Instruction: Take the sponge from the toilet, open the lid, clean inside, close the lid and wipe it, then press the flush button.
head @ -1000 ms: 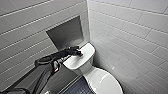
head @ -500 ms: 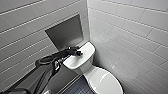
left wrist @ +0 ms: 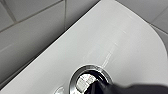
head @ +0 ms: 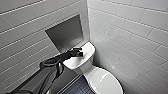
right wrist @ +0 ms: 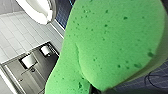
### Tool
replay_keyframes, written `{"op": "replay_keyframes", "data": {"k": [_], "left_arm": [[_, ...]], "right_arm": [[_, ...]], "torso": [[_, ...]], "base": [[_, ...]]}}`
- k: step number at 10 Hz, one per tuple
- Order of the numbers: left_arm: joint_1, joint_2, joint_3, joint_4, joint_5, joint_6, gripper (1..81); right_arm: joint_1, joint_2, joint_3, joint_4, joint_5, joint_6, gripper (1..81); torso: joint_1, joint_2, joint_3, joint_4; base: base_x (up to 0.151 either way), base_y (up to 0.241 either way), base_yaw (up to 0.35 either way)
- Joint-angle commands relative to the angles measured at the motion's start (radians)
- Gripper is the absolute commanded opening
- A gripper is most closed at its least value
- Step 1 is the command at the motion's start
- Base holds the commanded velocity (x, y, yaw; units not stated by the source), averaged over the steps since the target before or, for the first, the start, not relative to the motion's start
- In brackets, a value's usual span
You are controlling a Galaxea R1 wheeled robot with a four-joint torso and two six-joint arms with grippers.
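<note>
**On the tank top: left gripper at the flush button**

On the flat white ceramic tank top (left wrist: 120, 42), the small round chrome flush button (left wrist: 85, 80) lies under the dark tip of the left gripper (head: 78, 53). Whether that gripper is apart or together cannot be told. Over the last second the arm has barely shifted, suggesting the closing step, the press, is in hand. The glossy white ceramic toilet (head: 75, 65) has its smooth oval white lid (head: 106, 81) down, so the bowl's contents are hidden. The bright green porous sponge (right wrist: 112, 45) appears clamped in the right gripper (right wrist: 100, 90), off the toilet.
</note>
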Motion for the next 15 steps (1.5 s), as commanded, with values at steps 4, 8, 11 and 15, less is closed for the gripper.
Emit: {"op": "replay_keyframes", "data": {"k": [4, 8, 11, 15], "left_arm": [[-0.056, -0.002, 0.015, 0.038, 0.092, -0.001, 1.0], [-0.154, 0.004, 0.022, 0.024, 0.127, -0.006, 1.0], [-0.246, -0.055, 0.052, -0.094, 0.175, -0.006, 1.0], [-0.302, -0.238, 0.367, -0.219, 0.195, -0.007, 1.0]], "right_arm": [[-0.042, 0.016, 0.025, -0.027, -0.101, -0.002, 1.0], [-0.049, 0.018, 0.008, -0.026, -0.099, -0.002, 1.0], [-0.055, 0.020, 0.005, -0.027, -0.085, -0.002, 1.0], [-0.055, 0.020, 0.005, -0.027, -0.085, -0.002, 1.0]], "torso": [[0.000, 0.000, 0.000, 0.000], [-0.001, 0.000, 0.000, 0.000], [0.000, 0.000, 0.000, 0.000], [0.000, 0.000, 0.000, 0.000]], "base": [[0.000, 0.000, 0.000], [0.000, 0.000, 0.000], [0.000, 0.000, 0.000], [0.000, 0.000, 0.000]]}}
